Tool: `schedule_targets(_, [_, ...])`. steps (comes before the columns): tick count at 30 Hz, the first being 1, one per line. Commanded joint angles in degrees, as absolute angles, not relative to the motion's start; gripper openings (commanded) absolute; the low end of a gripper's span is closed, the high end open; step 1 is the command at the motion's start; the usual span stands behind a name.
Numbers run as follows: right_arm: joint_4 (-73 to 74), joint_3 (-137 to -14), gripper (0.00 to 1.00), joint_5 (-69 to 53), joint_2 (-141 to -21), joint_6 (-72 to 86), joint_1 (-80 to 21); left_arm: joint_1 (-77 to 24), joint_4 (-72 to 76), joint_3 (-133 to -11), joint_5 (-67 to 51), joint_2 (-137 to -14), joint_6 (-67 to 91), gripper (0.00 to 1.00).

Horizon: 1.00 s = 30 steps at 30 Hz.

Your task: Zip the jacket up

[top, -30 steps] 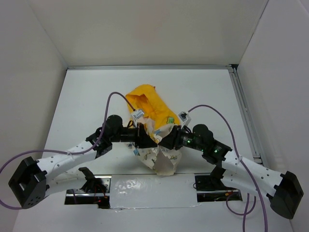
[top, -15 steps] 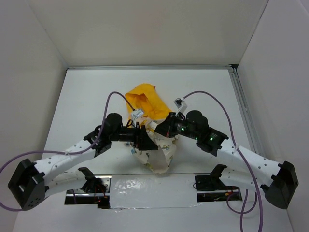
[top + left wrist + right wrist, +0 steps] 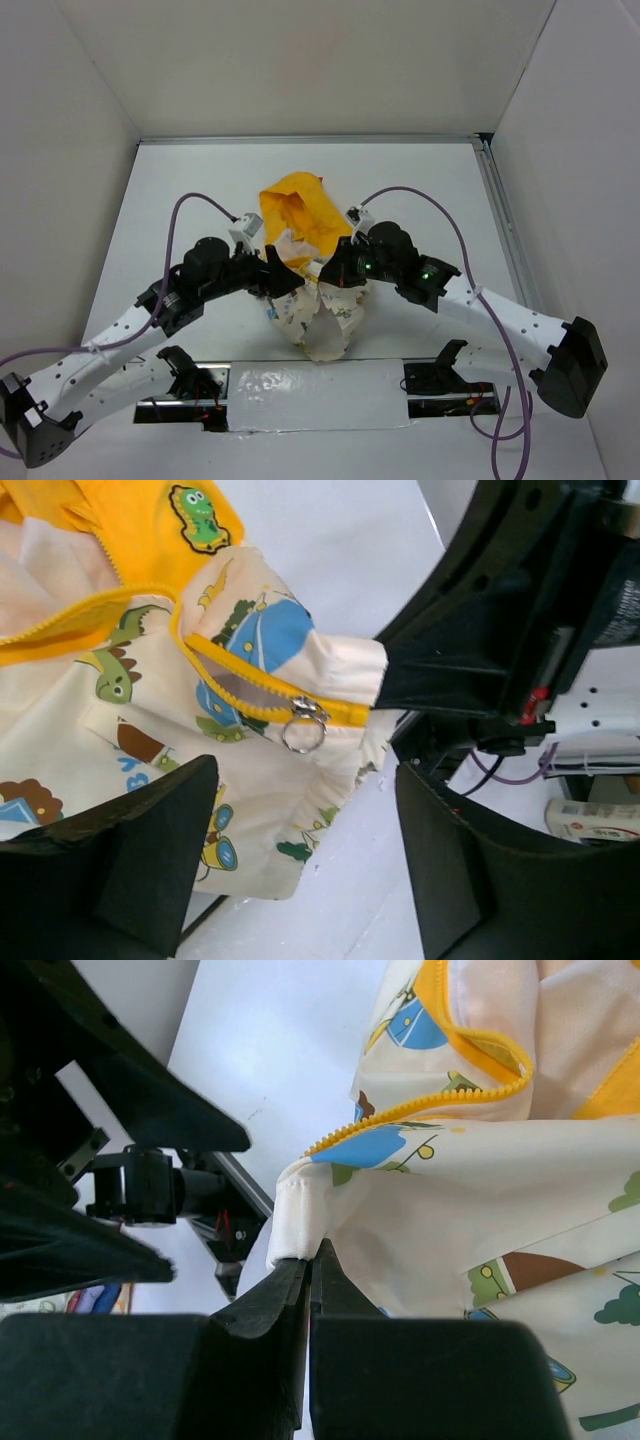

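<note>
White walls close in a white counter [image 3: 170, 200] on three sides, seen from above.

1. The jacket [image 3: 325, 322] lies bunched at the centre of the counter. Its yellow-orange hood [image 3: 295, 205] points to 12 o'clock and the cream printed body to 6 o'clock. The front is open.
2. The left arm [image 3: 130, 325] comes in from 8 o'clock and the right arm [image 3: 500, 315] from 4 o'clock. They meet over the jacket's middle. From above, the wrists hide the jaws, so their state cannot be read there.
3. The left wrist view settles it for that side. The left jaws stand wide apart, with the fingers [image 3: 130, 850] at either lower corner of the view, and hold nothing. Between them shows a cream corner of the jacket edged with yellow zip tape. On the tape sits a metal slider with a ring pull [image 3: 303, 725]. A green dinosaur patch [image 3: 203, 515] sits on the yellow fabric at 11 o'clock. The right arm's black head meets the cream corner at 2 o'clock.
4. The right wrist view alone shows the grip. The right jaws are closed, fingertips [image 3: 285, 1280] pinched on a folded cream edge of the jacket. A run of yellow zip teeth [image 3: 430, 1108] lies open just above, unjoined.
</note>
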<state>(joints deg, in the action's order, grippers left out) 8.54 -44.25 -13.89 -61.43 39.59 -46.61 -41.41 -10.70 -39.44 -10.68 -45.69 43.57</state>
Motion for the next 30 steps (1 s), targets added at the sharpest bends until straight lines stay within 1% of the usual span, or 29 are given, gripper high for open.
schedule_targets(1, [8.3, -47.7, 0.0, -16.2, -61.4, 37.4, -46.5, -41.4, -10.3, -42.7, -9.4, -49.1, 39.6, 0.82])
schedule_targets(4, [7.0, -47.3, 0.0, -18.2, -60.6, 37.4, -46.4, -41.4, -9.4, -43.2, -10.6, -52.8, 38.3, 0.7])
schedule_targets(5, [7.3, -47.3, 0.0, -18.1, -60.6, 37.5, -46.4, -41.4, -8.2, -43.2, -11.4, -54.0, 38.1, 0.59])
schedule_targets(8, [7.0, -46.8, 0.0, -18.1, -60.9, 38.0, -46.1, -41.3, -5.5, -42.5, -16.5, -54.9, 36.6, 0.51])
schedule_targets(9, [6.4, -46.7, 0.0, -19.1, -60.9, 38.1, -46.2, -41.2, -3.5, -42.4, -18.3, -55.3, 36.1, 0.51])
schedule_targets(11, [5.6, -46.2, 0.0, -19.9, -60.6, 38.2, -46.1, -41.3, -3.6, -42.6, -18.2, -55.6, 36.2, 0.48])
schedule_targets(15, [5.3, -45.8, 0.0, -18.9, -59.9, 38.6, -46.1, -40.9, -3.0, -42.1, -20.6, -56.0, 36.1, 0.47])
schedule_targets(19, [4.1, -45.4, 0.0, -19.5, -59.6, 39.3, -46.0, -40.9, -1.1, -41.4, -23.6, -56.5, 35.9, 0.42])
schedule_targets(23, [2.9, -45.3, 0.0, -19.9, -59.5, 39.7, -46.0, -40.8, -0.8, -41.7, -25.0, -58.1, 35.8, 0.41])
schedule_targets(24, [2.7, -45.3, 0.0, -20.1, -59.5, 40.0, -46.0, -40.9, -0.5, -41.8, -25.8, -58.4, 35.9, 0.36])
schedule_targets(26, [2.0, -45.1, 0.0, -20.7, -59.9, 40.1, -46.1, -40.8, -0.5, -41.9, -26.1, -59.0, 36.0, 0.31])
schedule_targets(27, [2.0, -45.1, 0.0, -20.8, -60.1, 40.3, -46.0, -40.8, -0.5, -42.1, -26.2, -59.4, 36.0, 0.25])
schedule_targets(28, [2.1, -45.0, 0.0, -20.7, -60.4, 40.3, -46.0, -40.9, -0.5, -42.3, -26.2, -59.5, 35.9, 0.16])
schedule_targets(29, [2.1, -44.9, 0.0, -20.7, -60.5, 40.3, -46.0, -40.9, -0.5, -42.3, -26.2, -59.5, 35.9, 0.16])
schedule_targets(30, [2.4, -45.0, 0.0, -20.6, -60.5, 40.3, -46.0, -40.8, -0.5, -42.4, -25.8, -59.6, 36.0, 0.08])
